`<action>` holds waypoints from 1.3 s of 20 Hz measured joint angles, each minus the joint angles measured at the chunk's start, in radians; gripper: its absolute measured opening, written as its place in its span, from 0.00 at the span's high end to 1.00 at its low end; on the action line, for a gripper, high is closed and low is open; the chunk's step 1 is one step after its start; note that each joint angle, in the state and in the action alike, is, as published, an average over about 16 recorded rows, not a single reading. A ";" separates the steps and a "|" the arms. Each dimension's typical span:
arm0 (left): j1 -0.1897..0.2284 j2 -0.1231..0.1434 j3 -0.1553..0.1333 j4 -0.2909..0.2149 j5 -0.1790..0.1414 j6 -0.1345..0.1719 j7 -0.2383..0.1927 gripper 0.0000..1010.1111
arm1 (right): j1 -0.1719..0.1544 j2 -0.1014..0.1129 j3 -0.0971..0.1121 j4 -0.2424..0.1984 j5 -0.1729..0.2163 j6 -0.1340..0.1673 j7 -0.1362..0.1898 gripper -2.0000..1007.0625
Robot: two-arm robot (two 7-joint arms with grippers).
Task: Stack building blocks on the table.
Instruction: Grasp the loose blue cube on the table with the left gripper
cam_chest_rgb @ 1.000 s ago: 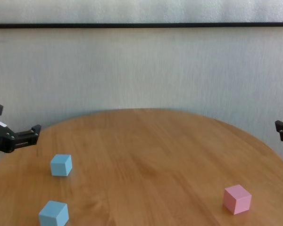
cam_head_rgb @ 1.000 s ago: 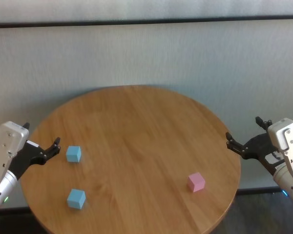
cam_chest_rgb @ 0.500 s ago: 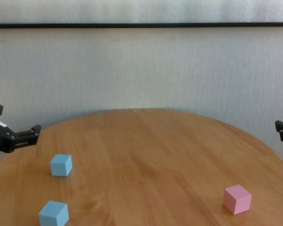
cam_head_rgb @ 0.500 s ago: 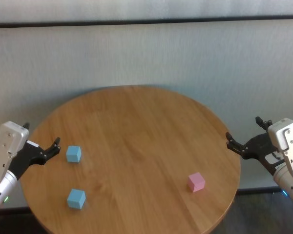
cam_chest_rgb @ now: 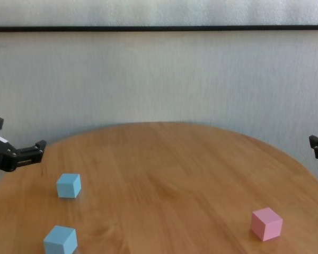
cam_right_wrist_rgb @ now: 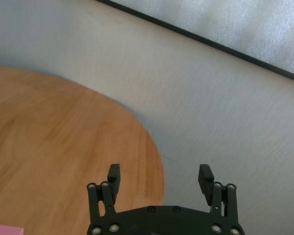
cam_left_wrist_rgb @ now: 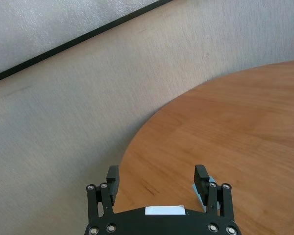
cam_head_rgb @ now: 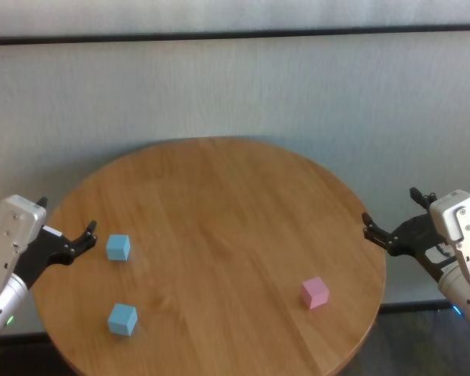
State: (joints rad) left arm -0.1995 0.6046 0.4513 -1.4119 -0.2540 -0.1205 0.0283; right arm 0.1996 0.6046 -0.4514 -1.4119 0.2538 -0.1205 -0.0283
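- Nothing has moved since a second ago: all three blocks and both my arms sit where they were, so stacking has not begun.
- The far blue block (cam_head_rgb: 118, 247) and near blue block (cam_head_rgb: 122, 319) lie apart on the table's (cam_head_rgb: 219, 204) left; the pink block (cam_head_rgb: 315, 292) sits alone on the right.
- My left gripper (cam_head_rgb: 84, 234) hovers just beside the far blue block, wide open, empty.
- My right gripper (cam_head_rgb: 374, 229) hangs off the right edge, wide open, empty.

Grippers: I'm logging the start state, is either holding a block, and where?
Nothing is held: left pincer and right pincer are both open.
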 joint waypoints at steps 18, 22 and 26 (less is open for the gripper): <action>0.066 0.095 -0.028 -0.083 -0.149 0.027 -0.276 0.01 | 0.000 0.000 0.000 0.000 0.000 0.000 0.000 0.00; 0.091 0.124 -0.044 -0.107 -0.216 0.061 -0.356 0.01 | 0.000 0.000 0.000 0.000 0.000 0.000 0.000 0.00; 0.112 0.135 -0.056 -0.126 -0.266 0.113 -0.398 0.01 | 0.000 0.000 0.000 0.000 0.000 0.000 0.000 0.00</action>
State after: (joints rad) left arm -0.0880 0.7398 0.3953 -1.5381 -0.5202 -0.0076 -0.3694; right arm 0.1996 0.6046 -0.4514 -1.4119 0.2538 -0.1204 -0.0283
